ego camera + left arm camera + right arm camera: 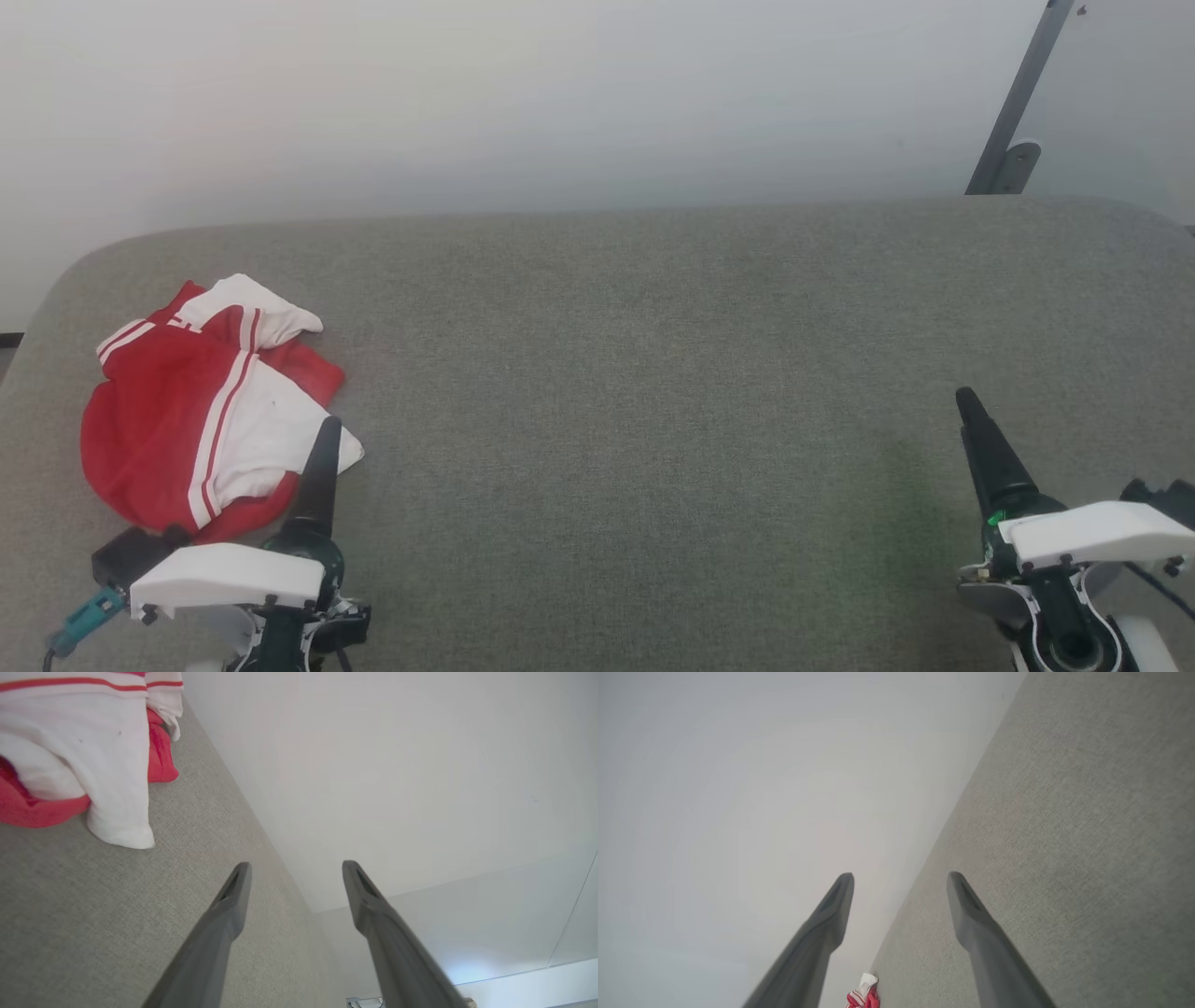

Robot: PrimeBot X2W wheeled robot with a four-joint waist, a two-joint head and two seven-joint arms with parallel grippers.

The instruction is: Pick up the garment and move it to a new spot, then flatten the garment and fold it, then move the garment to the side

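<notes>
my read: nothing done yet — garment lies crumpled at the grey cushion's left end, left gripper spread and empty just beside it, right gripper spread, empty, well apart; pick-up, flatten, fold all left.

Red garment with white panels, red-and-white stripes, on grey surface.

Light is soft and even, washing out the pale wall and leaving only faint shadows on the grey surface. The head view is slightly hazy. In both wrist views the dark fingers go soft toward the bottom edge.
</notes>
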